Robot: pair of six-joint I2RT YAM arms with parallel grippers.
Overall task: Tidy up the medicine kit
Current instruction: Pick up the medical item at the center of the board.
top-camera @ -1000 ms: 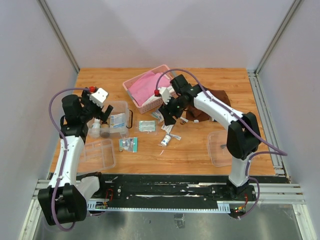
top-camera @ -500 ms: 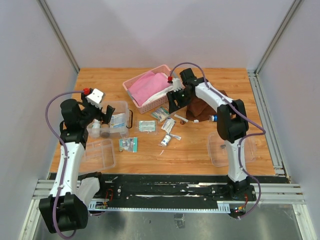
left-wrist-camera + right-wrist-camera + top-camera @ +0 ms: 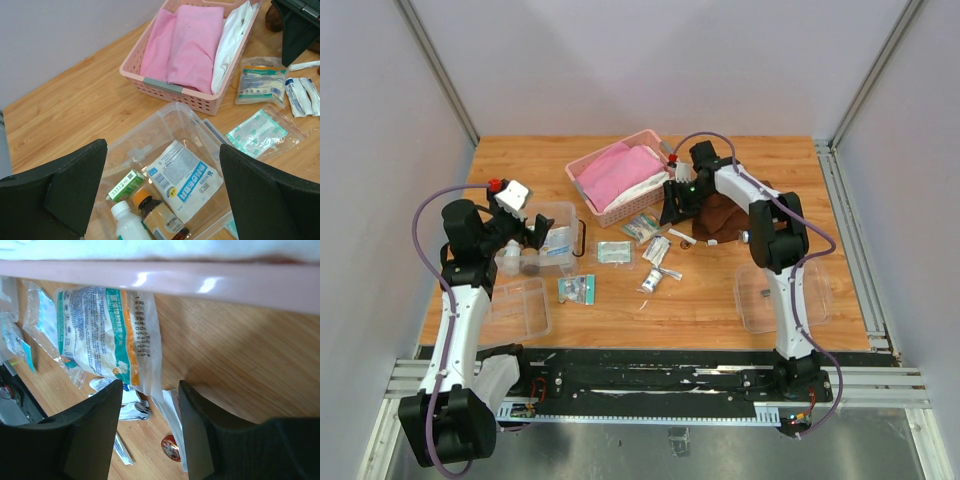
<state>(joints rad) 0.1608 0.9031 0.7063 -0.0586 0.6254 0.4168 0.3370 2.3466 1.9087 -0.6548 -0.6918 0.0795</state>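
The medicine kit's clear box [image 3: 558, 212] stands at the left, and my left gripper [image 3: 528, 234] hangs just above it, open and empty. In the left wrist view the box [image 3: 165, 125] holds a white packet [image 3: 186, 179], a small green carton [image 3: 127, 184], a brown bottle [image 3: 159, 219] and a white bottle [image 3: 128, 226]. My right gripper [image 3: 670, 210] is low beside the pink basket, open. Between its tips [image 3: 150, 387] shows the clear edge of a green-and-orange printed packet [image 3: 97, 330], which lies on the table.
The pink basket [image 3: 592, 205] with pink cloth sits at the back centre. Loose packets [image 3: 613, 252] lie around the table's middle. A divided clear tray [image 3: 520, 305] is at the front left, the lid [image 3: 770, 295] at the front right, a brown cloth [image 3: 720, 215] behind it.
My right arm has swung back from over the loose packets to the basket's near side, and its jaws have narrowed a little. The left gripper shifted slightly and stays wide open.
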